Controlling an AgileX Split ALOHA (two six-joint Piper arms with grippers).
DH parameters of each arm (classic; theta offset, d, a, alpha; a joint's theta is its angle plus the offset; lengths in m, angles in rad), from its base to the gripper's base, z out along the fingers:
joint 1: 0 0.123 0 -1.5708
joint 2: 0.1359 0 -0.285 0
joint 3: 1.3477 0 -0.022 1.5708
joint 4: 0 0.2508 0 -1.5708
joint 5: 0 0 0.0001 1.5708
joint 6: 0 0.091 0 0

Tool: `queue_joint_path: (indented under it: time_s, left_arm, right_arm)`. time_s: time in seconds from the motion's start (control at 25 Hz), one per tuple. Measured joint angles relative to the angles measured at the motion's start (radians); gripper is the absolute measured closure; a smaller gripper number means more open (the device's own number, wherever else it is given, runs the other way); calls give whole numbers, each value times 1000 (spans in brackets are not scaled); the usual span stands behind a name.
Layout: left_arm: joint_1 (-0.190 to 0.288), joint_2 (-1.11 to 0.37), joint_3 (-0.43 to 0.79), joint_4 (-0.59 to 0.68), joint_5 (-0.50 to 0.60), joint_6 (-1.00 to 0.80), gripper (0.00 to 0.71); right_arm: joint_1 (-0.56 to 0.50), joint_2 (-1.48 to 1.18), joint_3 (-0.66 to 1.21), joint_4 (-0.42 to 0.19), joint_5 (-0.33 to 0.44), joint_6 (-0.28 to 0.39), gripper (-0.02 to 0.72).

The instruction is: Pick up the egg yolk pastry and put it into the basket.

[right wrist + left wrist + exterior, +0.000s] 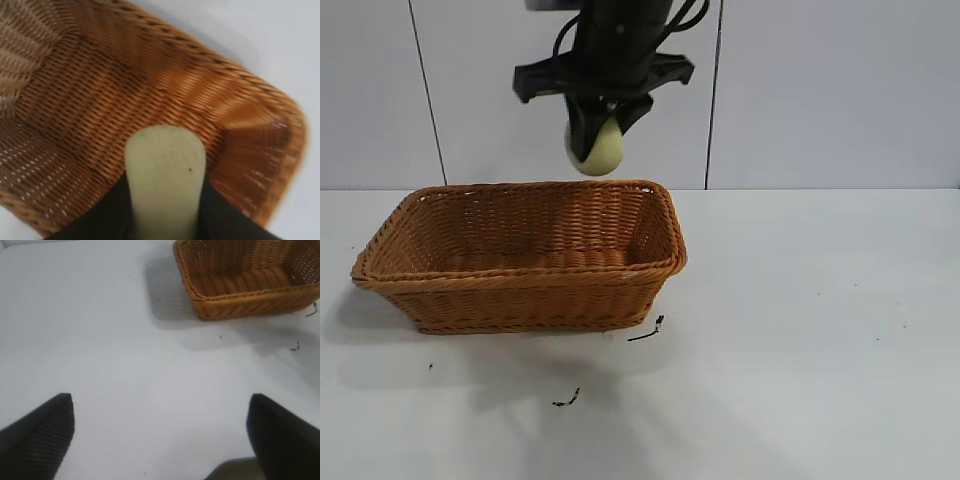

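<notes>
The basket [520, 255] sits on the white counter [800, 330] directly beneath the load: the egg yolk pastry [596, 146] hangs in the air above the basket's far rim, toward its right half as the exterior view shows it. So the relation that matters is vertical, pastry above and open basket below with clear air between them. In the right wrist view the pastry [165, 185] shows against woven floor and wall, which suggests it is already inside the rim's outline, though that view is blurred and I would not swear to how near the far wall it stands.

The right gripper [605, 125] points steeply down, its jaws narrowed onto the pastry, one dark finger on each flank. The pastry's rounded end faces the basket.

The left gripper [160, 435] hovers over bare counter well apart from the basket [240, 290], jaws spread wide and holding nothing.
</notes>
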Motion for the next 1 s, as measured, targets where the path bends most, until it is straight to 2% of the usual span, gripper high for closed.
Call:
queue_joint_path:
  time_s: [0.28, 0.36, 0.4, 0.48, 0.6, 0.68, 0.8, 1.0]
  left_arm:
    - [0, 0, 0, 0, 0, 0, 14]
    - [0, 0, 0, 0, 0, 0, 14]
    - [0, 0, 0, 0, 0, 0, 14]
    - [0, 0, 0, 0, 0, 0, 14]
    - [0, 0, 0, 0, 0, 0, 14]
    - [0, 0, 0, 0, 0, 0, 14]
    - [0, 0, 0, 0, 0, 0, 14]
    - [0, 0, 0, 0, 0, 0, 14]
  right_arm:
    - [2, 125, 0, 7, -40, 2, 535]
    - [2, 138, 0, 8, -44, 2, 514]
    - [2, 140, 0, 8, -45, 2, 484]
    - [2, 142, 0, 11, -46, 1, 377]
    - [2, 140, -2, 5, -47, -7, 140]
    - [2, 134, -15, -8, -43, -10, 55]
    - [2, 104, -68, -18, -8, -13, 20]
    - [-3, 58, -191, -26, 59, -13, 10]
